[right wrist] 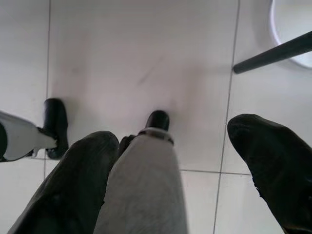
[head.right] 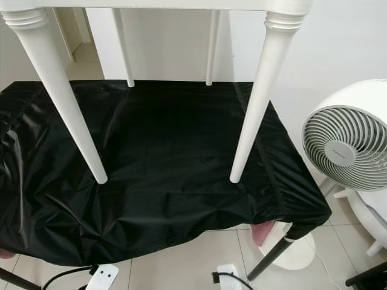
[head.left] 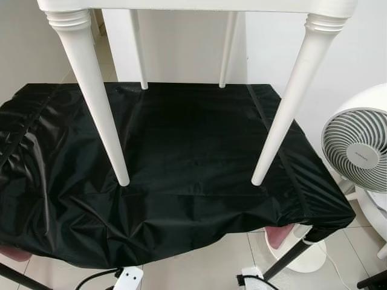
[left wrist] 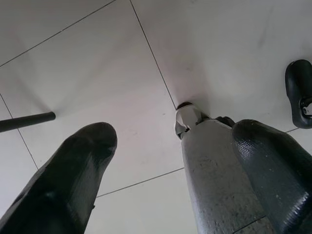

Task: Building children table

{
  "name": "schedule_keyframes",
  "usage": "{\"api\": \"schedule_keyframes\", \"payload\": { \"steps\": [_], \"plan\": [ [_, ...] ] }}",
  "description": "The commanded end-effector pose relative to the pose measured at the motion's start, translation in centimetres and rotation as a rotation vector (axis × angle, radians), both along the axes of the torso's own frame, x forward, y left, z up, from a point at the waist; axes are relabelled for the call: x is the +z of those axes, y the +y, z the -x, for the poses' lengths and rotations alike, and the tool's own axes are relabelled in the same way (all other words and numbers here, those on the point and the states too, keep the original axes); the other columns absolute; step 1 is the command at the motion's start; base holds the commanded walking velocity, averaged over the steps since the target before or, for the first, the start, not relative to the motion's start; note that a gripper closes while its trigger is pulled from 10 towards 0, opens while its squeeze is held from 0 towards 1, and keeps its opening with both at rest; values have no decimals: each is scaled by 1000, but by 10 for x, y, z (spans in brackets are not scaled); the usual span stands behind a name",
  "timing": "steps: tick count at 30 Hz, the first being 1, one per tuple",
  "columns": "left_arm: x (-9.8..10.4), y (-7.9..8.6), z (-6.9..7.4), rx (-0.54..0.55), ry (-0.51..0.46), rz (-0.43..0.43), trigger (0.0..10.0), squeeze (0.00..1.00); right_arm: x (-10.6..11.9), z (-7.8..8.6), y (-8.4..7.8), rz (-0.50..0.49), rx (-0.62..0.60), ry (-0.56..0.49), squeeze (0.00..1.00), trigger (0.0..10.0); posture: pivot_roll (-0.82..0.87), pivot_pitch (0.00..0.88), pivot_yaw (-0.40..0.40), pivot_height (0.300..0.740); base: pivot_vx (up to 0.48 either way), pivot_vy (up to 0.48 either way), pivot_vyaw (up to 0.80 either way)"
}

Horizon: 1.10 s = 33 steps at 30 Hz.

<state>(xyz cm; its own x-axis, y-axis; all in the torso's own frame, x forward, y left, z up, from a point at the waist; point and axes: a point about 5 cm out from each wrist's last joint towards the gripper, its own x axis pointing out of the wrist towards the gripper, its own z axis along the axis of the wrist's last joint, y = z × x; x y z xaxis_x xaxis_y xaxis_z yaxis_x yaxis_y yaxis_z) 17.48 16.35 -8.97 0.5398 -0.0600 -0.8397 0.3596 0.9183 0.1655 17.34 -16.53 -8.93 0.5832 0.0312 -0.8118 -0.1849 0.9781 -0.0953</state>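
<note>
A: Where is the children's table?

B: Standing upright on the surface under the black cover. Its four white legs run steeply down from the top, splaying slightly: two near legs, one on the left and one on the right, and two far legs by the wall.

A: And the grippers?

B: Both hang low beside the robot's own legs, aimed at the tiled floor. The left gripper has its fingers apart, nothing between them; the right gripper likewise.

A: So which way to reach?

B: Up and forward. Neither arm looks nearer; I'd judge each would take the near leg on its own side.

A: Anything close by?

B: A white fan at the right.
</note>
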Motion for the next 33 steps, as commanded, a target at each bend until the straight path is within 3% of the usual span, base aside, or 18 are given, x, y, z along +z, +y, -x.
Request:
{"api": "schedule_keyframes", "payload": {
  "steps": [1, 11, 33],
  "plan": [
    [-5, 2, 10, 12, 41, -2, 10000, 0, -2, 4, 1, -8, -1, 22, 0, 10000, 61, 0, 27, 740, 0, 0, 0],
    [-7, 0, 16, -2, 51, 9, 10000, 0, -2, 4, -3, -5, -12, 16, 0, 10000, 37, 0, 38, 740, 0, 0, 0],
    [-7, -5, 15, -8, 56, 24, 10000, 0, -3, 8, -4, 6, -1, 21, 0, 10000, 40, 0, 29, 740, 0, 0, 0]
  ]
}}
